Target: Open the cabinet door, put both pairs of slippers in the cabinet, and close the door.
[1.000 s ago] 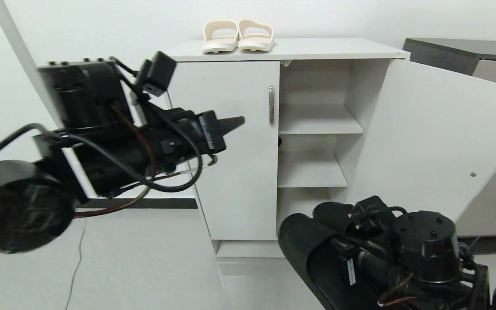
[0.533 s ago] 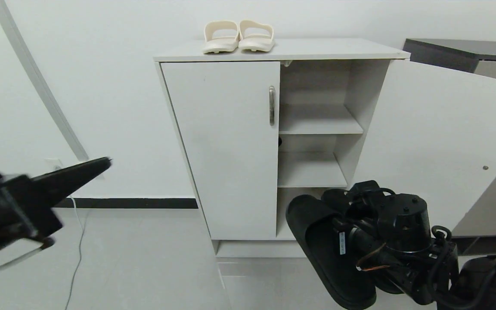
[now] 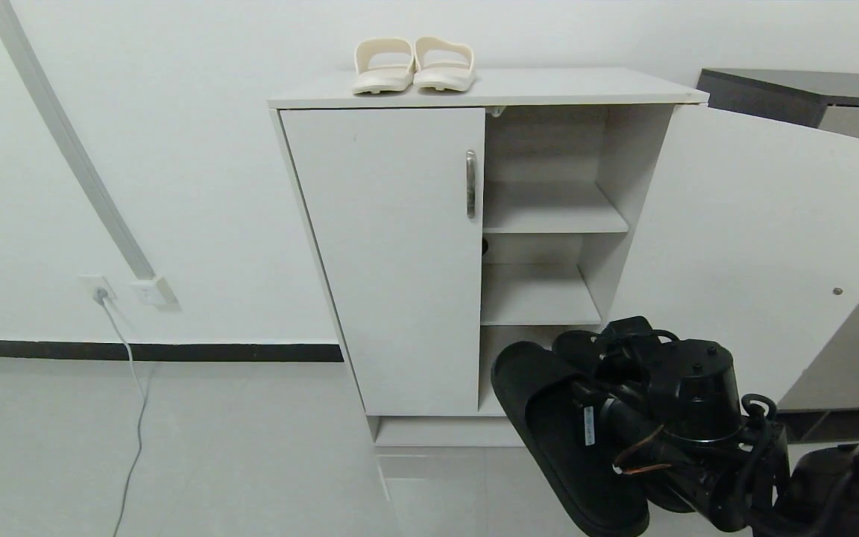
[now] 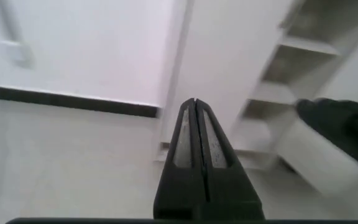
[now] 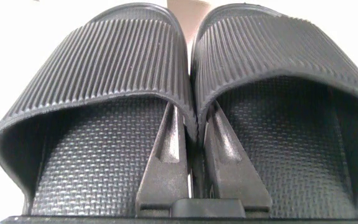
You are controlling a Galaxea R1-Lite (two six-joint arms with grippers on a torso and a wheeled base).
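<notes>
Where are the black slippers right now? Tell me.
In the head view the black slippers hang low on the right, clamped in the right pincer, in front of the white cabinet's open bottom compartment.

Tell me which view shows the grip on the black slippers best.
Right wrist view: the right gripper pinches the black slippers by their adjoining strap edges. The head view shows the pair held before the open cabinet, grip hidden behind the wrist. The left wrist view gives a dark blur.
</notes>
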